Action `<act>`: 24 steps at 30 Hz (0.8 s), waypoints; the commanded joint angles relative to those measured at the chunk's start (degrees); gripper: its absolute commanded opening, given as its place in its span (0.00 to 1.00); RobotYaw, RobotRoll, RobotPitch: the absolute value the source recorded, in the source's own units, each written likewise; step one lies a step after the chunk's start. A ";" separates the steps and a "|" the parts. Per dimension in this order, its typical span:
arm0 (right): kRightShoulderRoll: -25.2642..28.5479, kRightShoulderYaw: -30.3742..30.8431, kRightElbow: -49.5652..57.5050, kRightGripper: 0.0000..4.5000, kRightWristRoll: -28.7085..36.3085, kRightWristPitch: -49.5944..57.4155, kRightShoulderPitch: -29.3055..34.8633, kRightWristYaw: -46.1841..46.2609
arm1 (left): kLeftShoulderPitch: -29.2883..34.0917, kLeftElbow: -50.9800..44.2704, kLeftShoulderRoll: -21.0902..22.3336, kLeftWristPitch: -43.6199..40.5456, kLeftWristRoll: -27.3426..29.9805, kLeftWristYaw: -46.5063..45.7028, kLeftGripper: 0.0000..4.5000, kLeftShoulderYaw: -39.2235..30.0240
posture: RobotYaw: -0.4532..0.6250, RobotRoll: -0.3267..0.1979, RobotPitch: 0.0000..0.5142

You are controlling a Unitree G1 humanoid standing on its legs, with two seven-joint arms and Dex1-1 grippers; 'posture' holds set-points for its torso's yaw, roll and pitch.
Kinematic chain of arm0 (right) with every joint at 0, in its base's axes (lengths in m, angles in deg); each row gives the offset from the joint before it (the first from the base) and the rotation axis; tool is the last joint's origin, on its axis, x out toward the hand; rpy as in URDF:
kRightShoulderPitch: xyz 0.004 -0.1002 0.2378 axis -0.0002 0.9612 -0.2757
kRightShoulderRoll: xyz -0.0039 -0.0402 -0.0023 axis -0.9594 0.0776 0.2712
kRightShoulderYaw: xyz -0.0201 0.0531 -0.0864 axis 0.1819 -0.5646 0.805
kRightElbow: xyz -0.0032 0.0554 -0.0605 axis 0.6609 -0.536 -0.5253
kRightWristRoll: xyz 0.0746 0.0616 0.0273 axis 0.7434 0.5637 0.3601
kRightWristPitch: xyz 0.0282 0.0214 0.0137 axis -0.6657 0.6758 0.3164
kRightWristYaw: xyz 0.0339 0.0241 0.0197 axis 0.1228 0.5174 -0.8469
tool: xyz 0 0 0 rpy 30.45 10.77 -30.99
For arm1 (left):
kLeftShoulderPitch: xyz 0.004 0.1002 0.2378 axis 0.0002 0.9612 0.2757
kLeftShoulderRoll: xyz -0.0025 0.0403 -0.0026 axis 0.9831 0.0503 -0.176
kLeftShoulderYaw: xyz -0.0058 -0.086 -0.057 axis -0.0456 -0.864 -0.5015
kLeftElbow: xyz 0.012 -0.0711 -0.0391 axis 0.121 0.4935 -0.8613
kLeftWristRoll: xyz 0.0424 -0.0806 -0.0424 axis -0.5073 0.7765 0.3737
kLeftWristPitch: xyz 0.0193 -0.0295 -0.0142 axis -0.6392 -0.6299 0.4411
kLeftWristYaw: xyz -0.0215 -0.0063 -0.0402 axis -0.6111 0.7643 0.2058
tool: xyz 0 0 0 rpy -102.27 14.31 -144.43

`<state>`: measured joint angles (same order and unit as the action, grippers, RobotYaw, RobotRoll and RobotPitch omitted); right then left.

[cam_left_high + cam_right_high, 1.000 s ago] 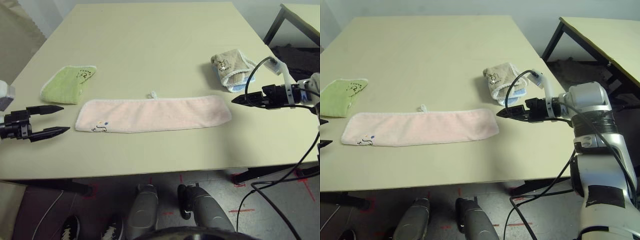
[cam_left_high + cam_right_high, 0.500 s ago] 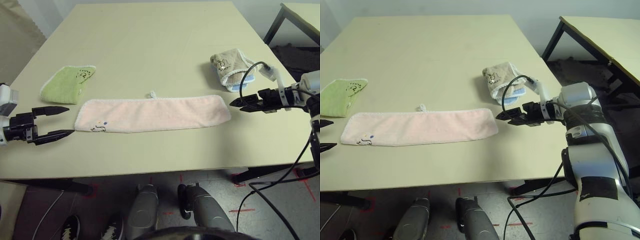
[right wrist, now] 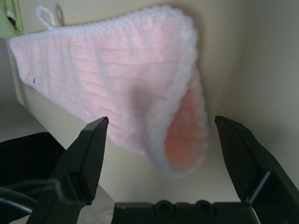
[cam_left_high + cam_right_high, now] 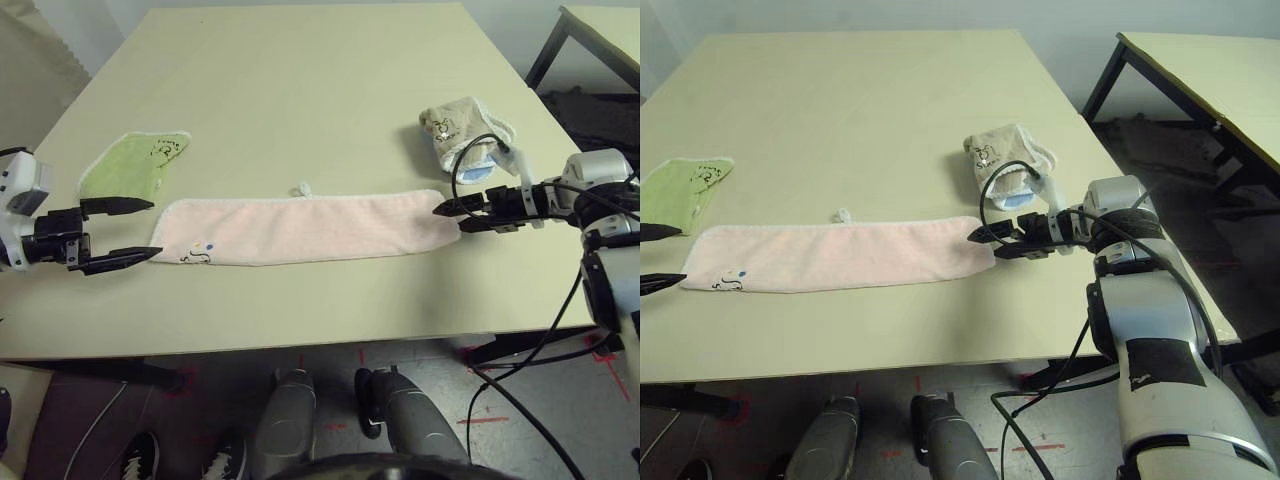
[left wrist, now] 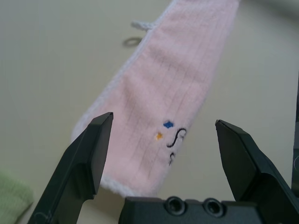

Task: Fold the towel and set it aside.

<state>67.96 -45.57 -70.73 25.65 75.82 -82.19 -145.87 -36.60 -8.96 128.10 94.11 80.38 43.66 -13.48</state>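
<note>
The towel (image 4: 305, 229) lies on the table as a long pale pink strip, folded lengthwise, with white edging, a small dark print (image 5: 173, 144) near its left end and a white loop (image 4: 304, 188) on its far edge. My left gripper (image 4: 140, 230) is open just off the towel's left end, fingers higher than it. My right gripper (image 4: 447, 216) is open at the towel's right end, its fingertips on either side of that end. In the right wrist view the towel's doubled right end (image 3: 180, 121) lies between my fingers (image 3: 88, 154).
A small green towel (image 4: 135, 165) lies behind my left gripper at the table's left edge. Folded beige-and-blue towels (image 4: 462, 135) sit just behind my right gripper. A second table (image 4: 1210, 75) stands to the right. The table's front edge (image 4: 300, 345) runs close below the towel.
Both grippers have moved inward toward the towel's ends, staying open. The right one came down from just beside the towel's right end to that end; the left one came up beside the left end.
</note>
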 commanded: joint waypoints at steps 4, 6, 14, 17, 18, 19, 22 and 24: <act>-3.22 -3.19 -0.96 1.00 0.49 -0.61 0.69 3.01 | 0.42 -1.53 0.61 -0.70 0.12 0.27 0.99 0.35 | 0.58 0.62 0.31; -3.79 -4.00 -0.90 1.00 0.69 -0.66 0.68 3.22 | 0.19 -1.84 0.37 -0.89 0.00 0.27 0.99 0.40 | 0.58 0.62 0.32; -5.26 -4.54 1.46 0.88 0.71 -1.78 1.81 2.55 | 0.07 -2.82 -0.56 -0.39 -0.97 0.27 1.00 0.71 | 0.58 0.62 0.33; -5.19 -3.85 1.79 0.65 0.03 -1.85 2.16 2.95 | 0.27 -3.27 -0.60 -0.47 -0.95 0.27 1.00 0.46 | 0.58 0.62 0.33; -5.11 -3.66 1.74 0.57 -0.25 -1.99 2.27 3.24 | 0.33 -3.38 -0.60 -0.49 -0.93 0.27 1.00 0.39 | 0.58 0.62 0.33; -4.87 -3.09 1.79 0.48 -0.63 -2.09 2.42 3.07 | 0.40 -3.55 -0.60 -0.53 -0.93 0.27 1.00 0.32 | 0.57 0.62 0.33; -3.41 0.81 3.29 0.24 -2.90 -3.78 3.38 1.37 | 0.26 -3.71 -0.70 -0.60 -1.02 0.27 1.00 0.29 | 0.57 0.62 0.33; -1.32 5.27 5.74 0.06 -5.19 -6.50 4.43 -1.50 | 0.16 -3.76 -0.79 -0.63 -1.11 0.27 1.00 0.32 | 0.57 0.62 0.34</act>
<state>64.94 -43.66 -66.98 22.84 71.21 -78.85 -145.48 -36.60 -11.94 127.57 93.55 80.12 43.65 -13.48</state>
